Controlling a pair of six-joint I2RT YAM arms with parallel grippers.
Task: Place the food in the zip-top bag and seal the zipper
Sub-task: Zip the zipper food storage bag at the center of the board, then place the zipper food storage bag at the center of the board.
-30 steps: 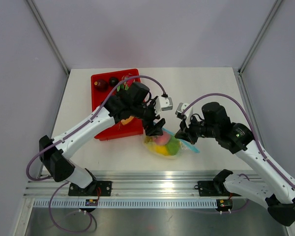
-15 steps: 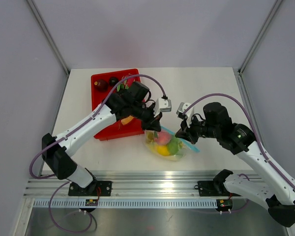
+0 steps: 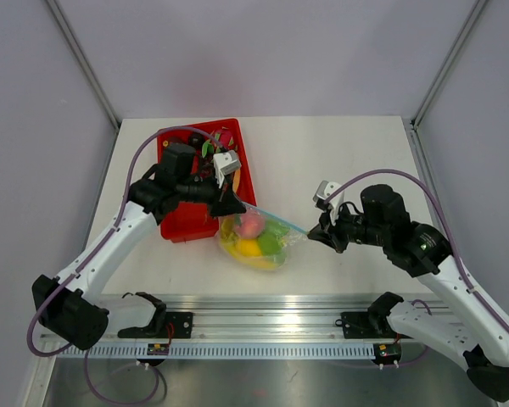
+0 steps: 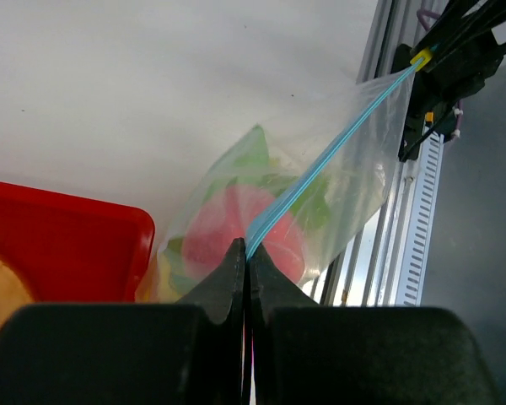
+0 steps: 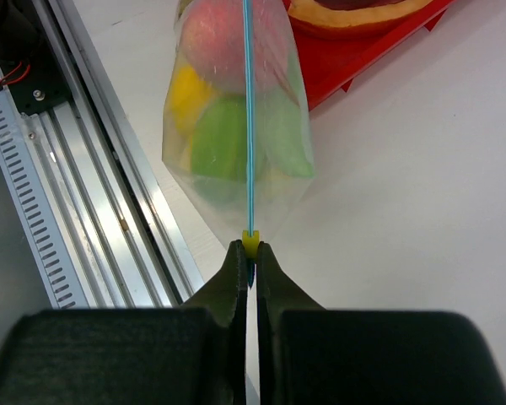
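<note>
Bag (image 3: 256, 242) hangs from its zipper (image 3: 276, 218), which is pulled taut in a straight blue line between the two grippers. The left gripper (image 3: 231, 207) is clamped on the zipper's end by the red tray (image 3: 180, 229); in the left wrist view its fingers (image 4: 228, 270) press together on the strip. The right gripper (image 3: 326, 231) pinches the far end, jaws closed at the small yellow slider (image 5: 250, 243). Inside the bag sit a pink-red fruit (image 3: 251, 222), a yellow one (image 3: 248, 248) and green pieces (image 3: 271, 242). The bag's belly is low over the table (image 3: 348, 161), near its front edge and just beside the tray's corner. A papaya slice (image 5: 354, 7) lies in the tray.
</note>
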